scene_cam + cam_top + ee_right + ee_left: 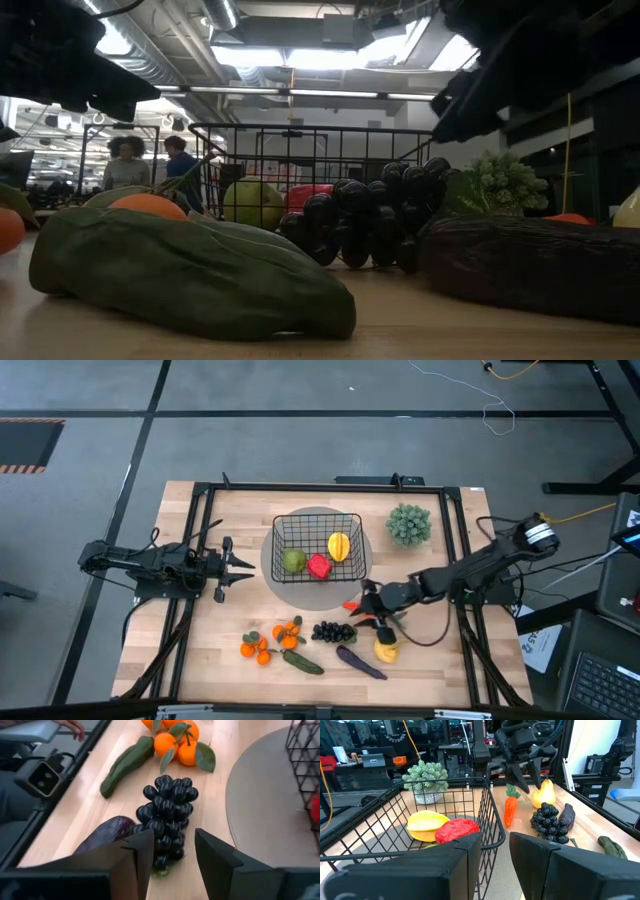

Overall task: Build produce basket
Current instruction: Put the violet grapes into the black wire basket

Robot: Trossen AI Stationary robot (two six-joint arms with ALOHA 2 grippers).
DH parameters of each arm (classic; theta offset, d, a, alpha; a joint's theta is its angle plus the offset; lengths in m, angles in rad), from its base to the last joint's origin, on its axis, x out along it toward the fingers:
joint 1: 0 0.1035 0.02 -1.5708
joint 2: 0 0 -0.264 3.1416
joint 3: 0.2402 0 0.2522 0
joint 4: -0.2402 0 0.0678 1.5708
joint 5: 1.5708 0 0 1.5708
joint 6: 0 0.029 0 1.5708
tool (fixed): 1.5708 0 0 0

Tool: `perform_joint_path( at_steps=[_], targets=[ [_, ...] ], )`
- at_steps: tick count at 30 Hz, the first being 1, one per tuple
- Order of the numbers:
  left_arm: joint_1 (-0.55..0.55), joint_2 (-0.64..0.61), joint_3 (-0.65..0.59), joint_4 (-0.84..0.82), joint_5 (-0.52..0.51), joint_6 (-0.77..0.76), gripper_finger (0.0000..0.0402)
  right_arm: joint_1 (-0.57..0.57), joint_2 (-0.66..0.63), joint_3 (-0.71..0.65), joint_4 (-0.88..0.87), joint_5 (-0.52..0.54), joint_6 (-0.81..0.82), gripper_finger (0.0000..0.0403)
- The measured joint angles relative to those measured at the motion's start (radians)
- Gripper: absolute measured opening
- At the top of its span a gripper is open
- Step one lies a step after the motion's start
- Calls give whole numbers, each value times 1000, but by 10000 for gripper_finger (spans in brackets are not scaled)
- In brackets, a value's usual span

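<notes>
- The basket sits on a grey disc at the table's far middle, holding a green apple, red pepper and a yellow fruit
- Right gripper hovers right of the grapes, fingers apart, empty (carrot just beside)
- Pear, eggplant, cucumber and tangerines lie along the near edge
- Left gripper waits left of the basket, fingers apart

On the wooden surface, the black wire basket holds a green apple, red pepper and what looks like a star fruit, while the right tool hovers beside the grapes.
</notes>
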Motion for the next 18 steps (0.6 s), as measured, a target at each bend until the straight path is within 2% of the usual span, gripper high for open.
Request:
perform_joint_path(
  at_steps=[2, 6, 11, 18],
  targets=[
    [0, 0, 0, 0, 0, 0, 94, 0, 52, 40, -4, -21, 0, 134],
    [0, 0, 0, 0, 0, 0, 94, 1, 146, 132, -65, -138, -24, 134],
    [0, 0, 0, 0, 0, 0, 94, 0, 235, 263, -229, -140, -26, 134],
    [0, 0, 0, 0, 0, 0, 94, 0, 303, 369, -337, -145, -70, 134]
  ],
)
